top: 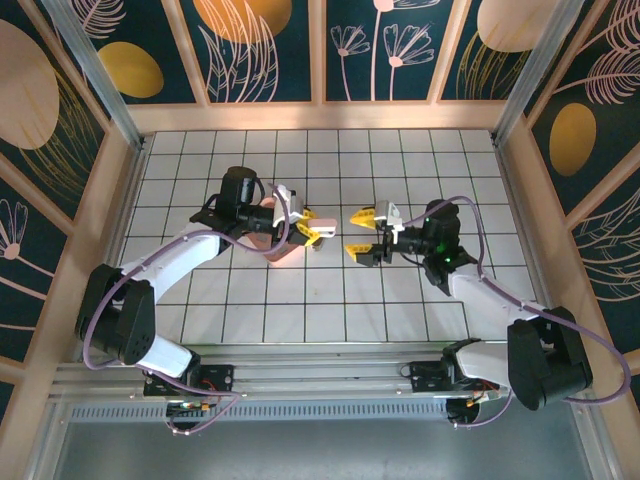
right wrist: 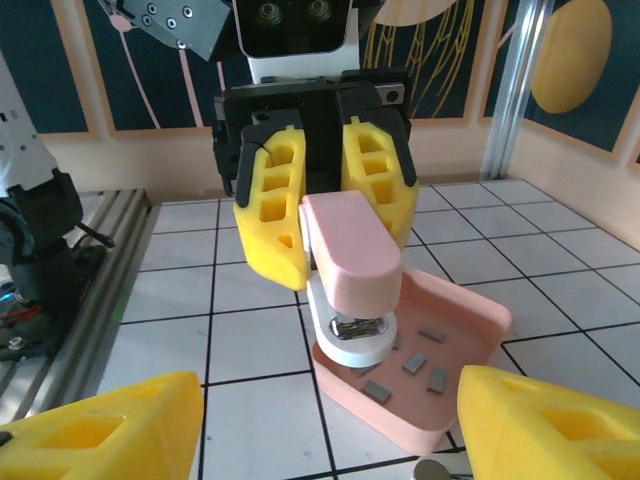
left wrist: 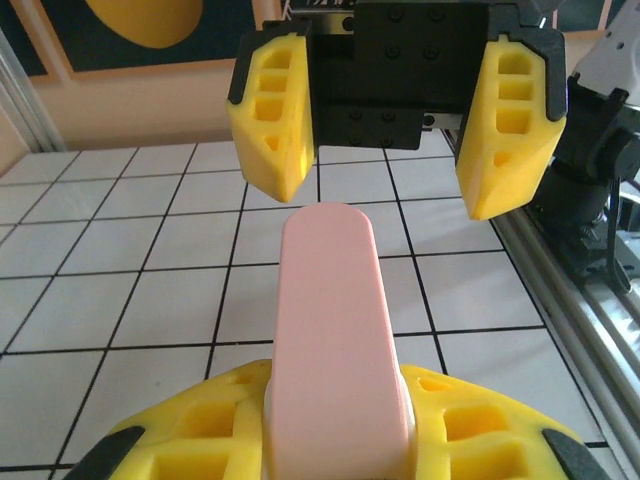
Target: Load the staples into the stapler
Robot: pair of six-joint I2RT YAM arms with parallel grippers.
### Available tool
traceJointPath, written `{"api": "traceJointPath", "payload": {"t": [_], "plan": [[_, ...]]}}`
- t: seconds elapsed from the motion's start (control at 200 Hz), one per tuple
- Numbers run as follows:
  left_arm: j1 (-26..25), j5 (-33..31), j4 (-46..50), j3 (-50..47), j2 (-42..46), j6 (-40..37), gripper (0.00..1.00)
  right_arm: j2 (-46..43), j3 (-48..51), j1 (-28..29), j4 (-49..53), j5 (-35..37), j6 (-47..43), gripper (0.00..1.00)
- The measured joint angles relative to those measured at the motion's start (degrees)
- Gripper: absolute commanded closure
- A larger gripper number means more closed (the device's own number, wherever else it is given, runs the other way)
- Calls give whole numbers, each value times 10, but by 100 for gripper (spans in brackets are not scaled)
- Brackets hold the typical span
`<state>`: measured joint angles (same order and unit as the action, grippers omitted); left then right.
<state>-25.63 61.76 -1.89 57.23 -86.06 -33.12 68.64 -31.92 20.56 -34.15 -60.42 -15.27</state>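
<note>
Pink-topped stapler [right wrist: 352, 255] hanging near centre just right of tray [right wrist: 485, 318], left jaws gripping it | right jaws gaping | staples [right wrist: 413, 362] lying in tray | step, likely: presenting stapler | next: opening it, picking a strip

— How do the arms stand?
— The left arm [top: 170, 260] bends out at its elbow and reaches in toward the middle of the desk. The right arm [top: 490, 300] does the same from the other side, so the wrists face each other.
— And the grippers?
— The left gripper [top: 316, 226] has its fingers pressed in on the stapler [right wrist: 350, 250]. The right gripper [top: 356, 232] hangs just opposite, near but apart, with its jaws spread wide and nothing between them.
</note>
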Motion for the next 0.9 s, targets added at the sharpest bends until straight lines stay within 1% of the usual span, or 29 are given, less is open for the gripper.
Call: {"api": "traceJointPath", "payload": {"t": [0.275, 0.455, 0.696, 0.761, 0.901], "plan": [[0, 29, 8, 0, 10, -67, 100, 13, 5, 2, -40, -21, 39, 35], [0, 45, 16, 0, 10, -92, 100, 40, 5, 14, -64, -25, 53, 36], [0, 64, 24, 6, 6, -100, 100, 95, 1, 37, -126, -24, 82, 40], [0, 69, 24, 8, 4, -100, 100, 108, -4, 43, -143, -22, 84, 43], [0, 74, 26, 10, 1, -98, 100, 127, -18, 56, -169, -12, 80, 45]]}}
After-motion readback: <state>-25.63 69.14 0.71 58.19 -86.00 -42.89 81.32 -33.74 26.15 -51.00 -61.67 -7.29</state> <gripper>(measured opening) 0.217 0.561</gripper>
